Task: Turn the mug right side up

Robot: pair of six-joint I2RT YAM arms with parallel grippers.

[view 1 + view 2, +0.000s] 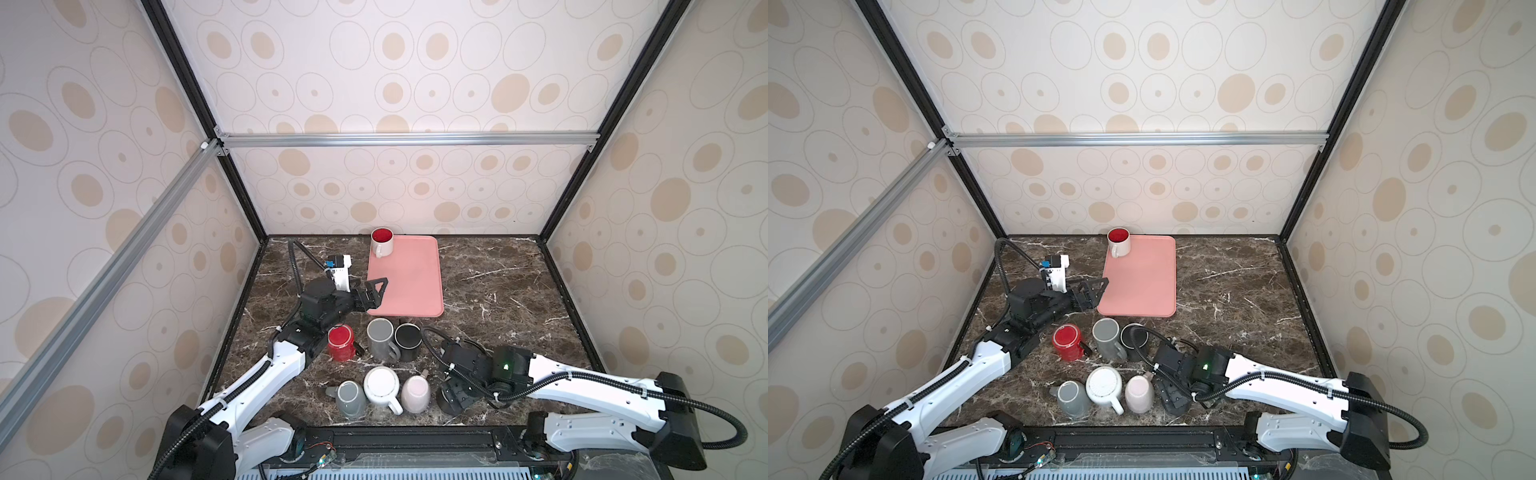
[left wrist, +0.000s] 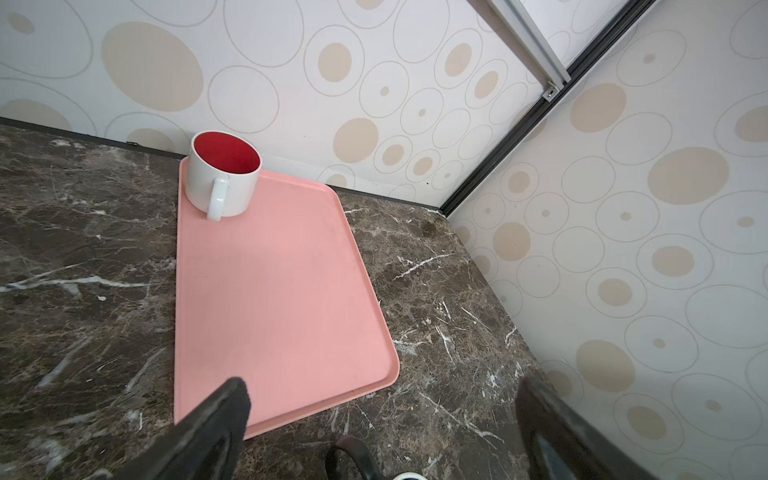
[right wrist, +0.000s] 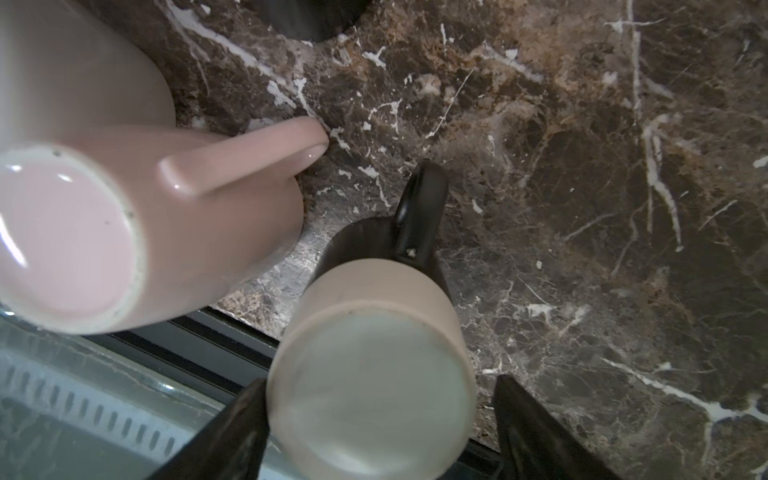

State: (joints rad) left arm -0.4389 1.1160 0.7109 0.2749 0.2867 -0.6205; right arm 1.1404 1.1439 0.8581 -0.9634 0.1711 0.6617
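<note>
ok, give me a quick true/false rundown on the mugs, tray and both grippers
1. The white mug stands upright on the pink tray. True.
2. The left gripper holds a mug. False: it is open and empty, at the tray's edge.
3. The pink mug is upside down. True: its base faces up.
4. The right gripper hangs over the tray. False: it is at the table's front, its jaws on either side of the upside-down black-handled mug.
5. Three mugs sit on the tray. False: only the white one.
</note>
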